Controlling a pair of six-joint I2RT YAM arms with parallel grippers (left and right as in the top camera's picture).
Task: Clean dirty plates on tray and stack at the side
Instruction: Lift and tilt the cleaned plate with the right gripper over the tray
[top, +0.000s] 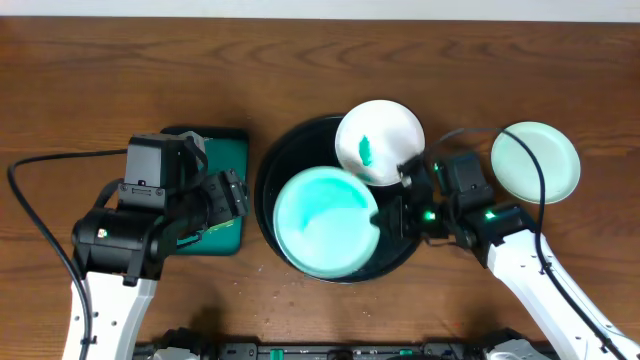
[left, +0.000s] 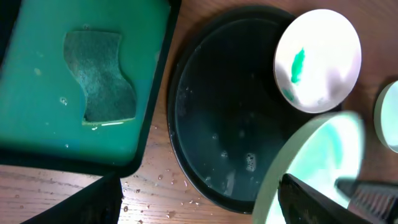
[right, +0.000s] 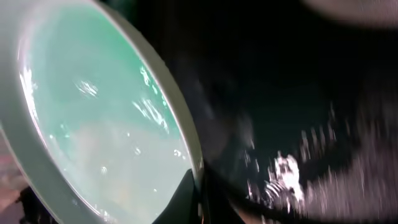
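Note:
The black round tray (top: 297, 150) sits at the table's centre. A white plate with a green smear (top: 385, 135) leans on its far right rim, also seen in the left wrist view (left: 323, 56). My right gripper (top: 388, 215) is shut on the rim of a wet teal-tinted plate (top: 320, 220) and holds it tilted above the tray; the right wrist view shows the rim (right: 93, 124) between the fingers (right: 199, 196). A third plate (top: 535, 160) lies on the table to the right. My left gripper (top: 235, 195) is open and empty beside the tray's left rim.
A green rectangular tray (top: 225, 150) with a black rim lies left of the round tray, with a green sponge (left: 99, 78) lying in it. Water drops (left: 174, 186) dot the wood by the round tray's (left: 230, 112) near edge.

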